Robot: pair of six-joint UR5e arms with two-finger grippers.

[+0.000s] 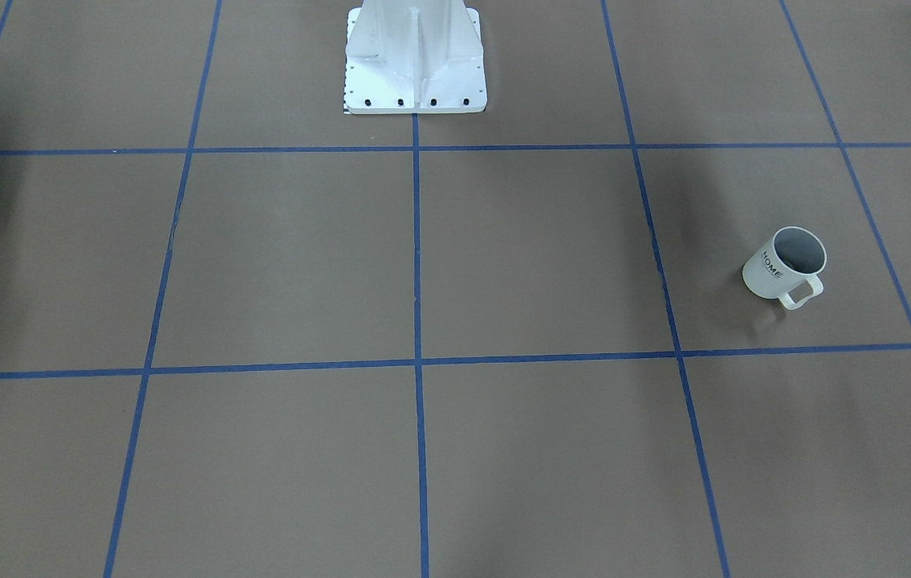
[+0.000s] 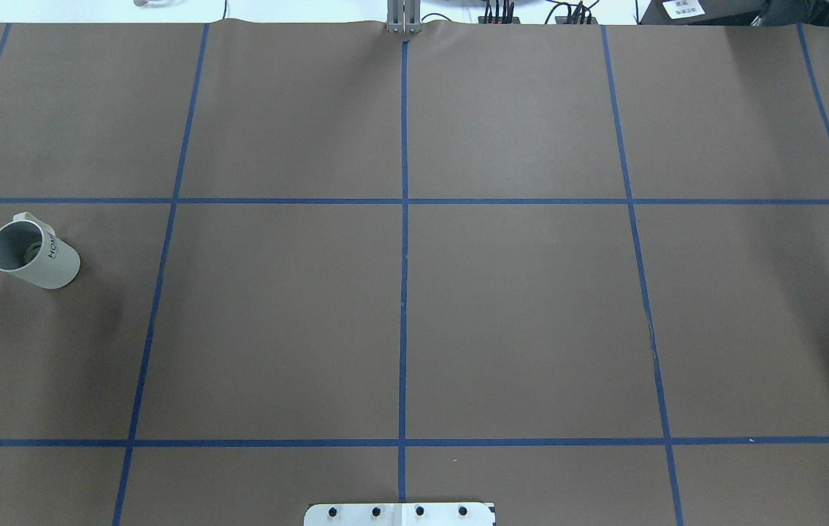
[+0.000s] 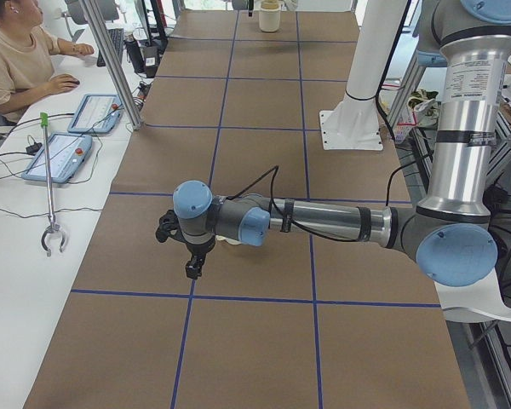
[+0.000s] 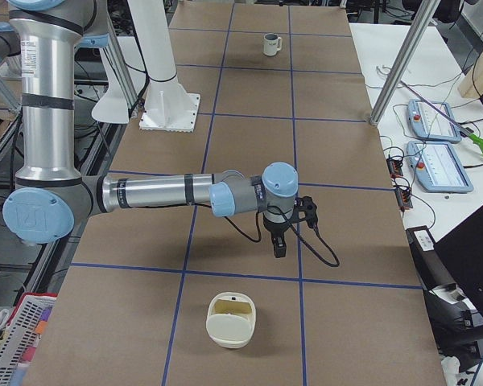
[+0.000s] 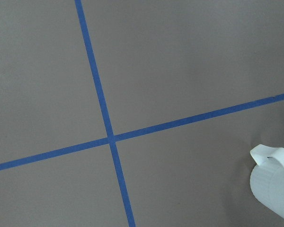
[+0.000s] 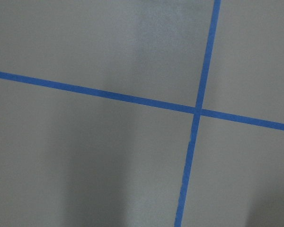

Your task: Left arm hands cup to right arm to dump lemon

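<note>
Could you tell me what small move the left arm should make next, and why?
Probably move the left gripper over the cup: it stands upright and unheld on the table, only at the lower right edge of the left wrist view, lemon faintly visible inside.

Left arm (image 3: 324,221), right arm (image 4: 153,191), both outstretched low and level.

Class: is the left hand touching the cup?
Apart. The overhead view shows the cup with table all round it and no hand on it; the left hand shows only in the left side view.

Upright white "HOME" cup (image 2: 58,267), lemon (image 2: 30,252) inside
</note>
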